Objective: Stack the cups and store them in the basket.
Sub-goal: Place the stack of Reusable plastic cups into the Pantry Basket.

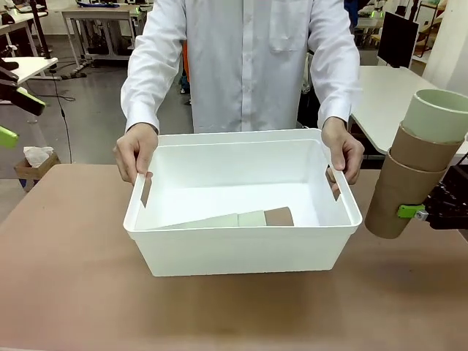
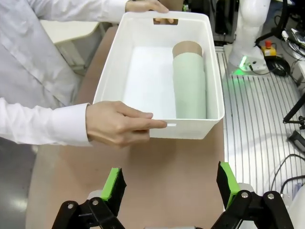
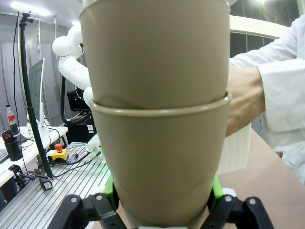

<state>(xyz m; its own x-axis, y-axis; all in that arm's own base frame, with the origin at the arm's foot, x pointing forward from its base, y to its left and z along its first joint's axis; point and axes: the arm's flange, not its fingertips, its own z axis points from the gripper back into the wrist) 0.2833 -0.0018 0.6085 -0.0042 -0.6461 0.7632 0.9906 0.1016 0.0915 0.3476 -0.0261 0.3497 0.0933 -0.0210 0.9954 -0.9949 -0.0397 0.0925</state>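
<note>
Now: right pincer (image 1: 418, 213) clamped on tilted cup stack (image 1: 413, 164), 3 o'clock of basket (image 1: 241, 252); left pincer (image 2: 171, 186) apart, empty. Carry over rim clear of person's hand (image 1: 345, 152), lay at 12 o'clock of lying cups (image 1: 241, 219), release low.

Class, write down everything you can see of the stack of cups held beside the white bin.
The stack of three matte tapered tumblers has two tan-brown cups below and a pale mint green one nested on top, mouths upward. It tilts, top leaning away from the white plastic bin, outside its right end and above the brown table. The right gripper clamps the lowest cup between green pads.
</note>
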